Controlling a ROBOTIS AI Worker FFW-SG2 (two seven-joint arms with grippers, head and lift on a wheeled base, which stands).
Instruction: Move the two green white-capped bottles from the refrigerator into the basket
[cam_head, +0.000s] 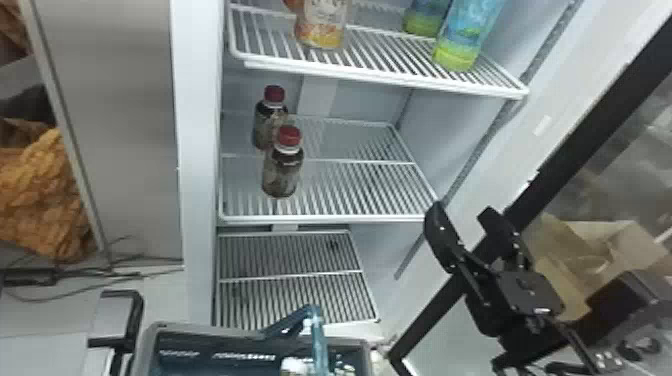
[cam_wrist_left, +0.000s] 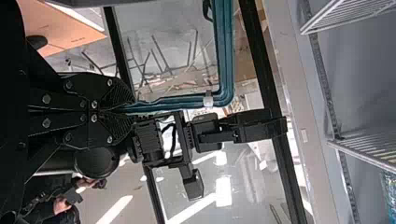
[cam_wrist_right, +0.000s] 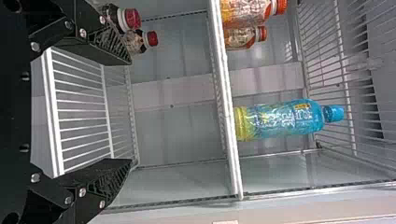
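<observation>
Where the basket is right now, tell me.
In the head view, the basket is at the bottom edge, left of centre, just in front of the refrigerator's lowest visible wire shelf.

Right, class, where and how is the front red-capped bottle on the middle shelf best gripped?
I'd probably grip the bottle by its body, below the red cap, coming level from the open front of the fridge: it stands upright, and the other red-capped bottle stands behind it.
</observation>
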